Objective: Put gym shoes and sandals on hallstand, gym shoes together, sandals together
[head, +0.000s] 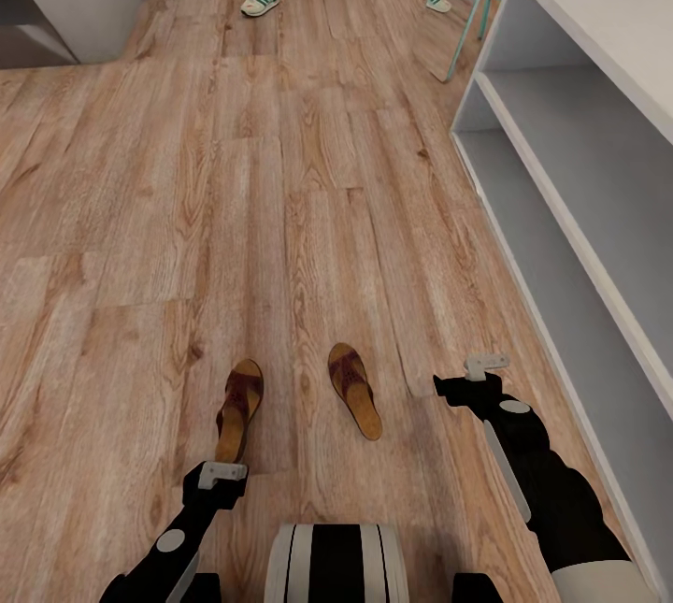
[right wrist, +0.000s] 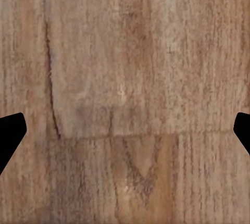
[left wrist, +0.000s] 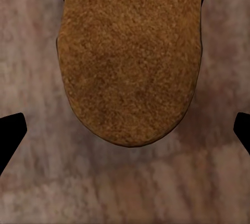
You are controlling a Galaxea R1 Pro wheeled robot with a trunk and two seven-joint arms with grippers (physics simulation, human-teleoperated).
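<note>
Sandals (head: pixel 354 390) lie on the corridor floor (head: pixel 280 210); the left claw (left wrist: pixel 125 130) hangs spread over one heel, the right claw (right wrist: pixel 125 130) spread over planks.

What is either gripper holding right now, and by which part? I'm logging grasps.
Nothing is held. The left gripper hangs open above the heel of the left sandal, fingers apart on both sides. The right gripper is open over bare floor.
</note>
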